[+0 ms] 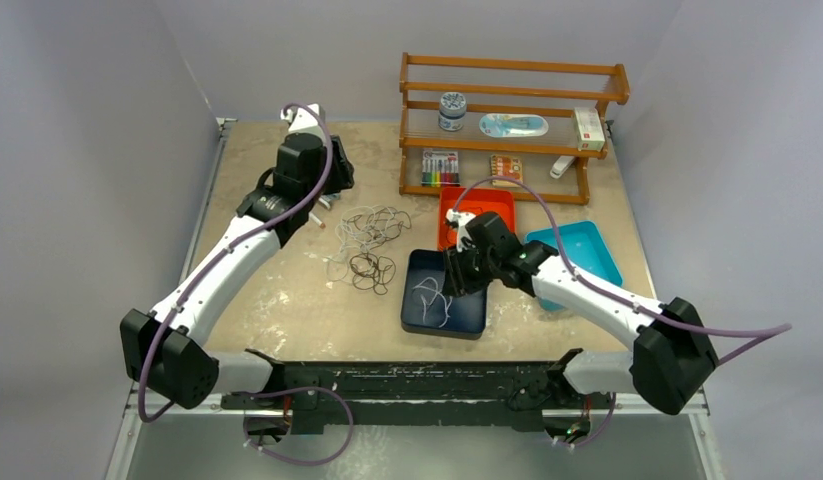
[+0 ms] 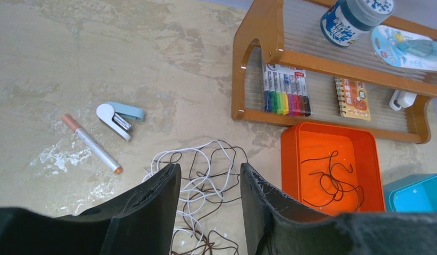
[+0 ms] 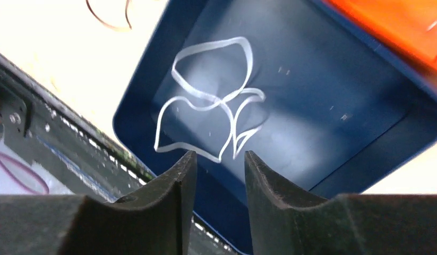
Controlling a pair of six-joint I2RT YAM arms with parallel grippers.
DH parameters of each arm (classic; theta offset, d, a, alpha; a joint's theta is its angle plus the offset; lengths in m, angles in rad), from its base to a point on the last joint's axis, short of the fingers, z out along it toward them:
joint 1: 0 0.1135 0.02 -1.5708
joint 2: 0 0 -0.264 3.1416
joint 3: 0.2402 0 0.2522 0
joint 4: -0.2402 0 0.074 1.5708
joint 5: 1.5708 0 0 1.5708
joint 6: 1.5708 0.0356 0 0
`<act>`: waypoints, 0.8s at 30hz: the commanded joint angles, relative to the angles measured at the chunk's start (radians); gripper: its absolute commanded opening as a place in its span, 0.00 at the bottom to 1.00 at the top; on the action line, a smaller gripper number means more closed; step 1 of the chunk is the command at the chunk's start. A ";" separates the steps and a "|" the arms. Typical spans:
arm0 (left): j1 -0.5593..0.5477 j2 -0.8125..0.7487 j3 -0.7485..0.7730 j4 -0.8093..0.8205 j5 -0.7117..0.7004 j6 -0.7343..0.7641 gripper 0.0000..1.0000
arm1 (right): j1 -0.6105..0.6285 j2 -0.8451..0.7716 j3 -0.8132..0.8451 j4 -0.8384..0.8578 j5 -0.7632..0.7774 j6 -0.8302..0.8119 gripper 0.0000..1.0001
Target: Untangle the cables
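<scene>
A tangle of white and dark cables (image 1: 372,228) (image 2: 203,175) lies in the middle of the table, with dark loops (image 1: 373,270) just in front of it. My left gripper (image 1: 343,173) (image 2: 208,167) hangs open above the tangle's far left side, with nothing between its fingers. A single white cable (image 1: 432,298) (image 3: 211,103) lies coiled in the dark blue tray (image 1: 419,322) (image 3: 365,90). My right gripper (image 1: 455,275) (image 3: 219,154) stands open over that tray, holding nothing. A dark cable (image 2: 333,180) lies in the orange tray (image 1: 477,200) (image 2: 290,159).
A wooden shelf (image 1: 512,95) at the back right holds a jar, markers (image 2: 285,95) and a small notebook. A teal tray (image 1: 587,250) sits partly under my right arm. A stapler (image 2: 119,116) and a pen (image 2: 91,143) lie left of the tangle.
</scene>
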 commanded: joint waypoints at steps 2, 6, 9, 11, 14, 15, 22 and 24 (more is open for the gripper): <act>0.004 0.009 -0.010 -0.026 -0.020 -0.007 0.46 | 0.003 -0.037 0.124 0.054 0.160 0.002 0.44; 0.013 0.011 -0.030 -0.051 -0.024 -0.011 0.47 | 0.002 -0.025 0.149 0.113 0.320 0.004 0.45; 0.017 0.019 -0.061 -0.054 -0.025 -0.013 0.48 | 0.002 -0.019 0.186 0.192 0.371 -0.022 0.46; 0.018 0.038 -0.079 -0.060 -0.022 -0.024 0.48 | 0.002 -0.012 0.187 0.240 0.390 -0.028 0.46; 0.017 0.074 -0.116 -0.041 0.006 -0.043 0.47 | 0.002 0.000 0.189 0.293 0.384 -0.028 0.46; 0.018 0.089 -0.126 -0.025 0.009 -0.049 0.47 | 0.002 0.005 0.187 0.309 0.379 -0.028 0.46; 0.017 0.200 -0.144 0.135 -0.007 -0.141 0.44 | 0.002 0.023 0.168 0.348 0.347 -0.027 0.46; 0.018 0.235 -0.140 0.195 -0.021 -0.191 0.44 | 0.002 0.015 0.153 0.361 0.352 -0.027 0.46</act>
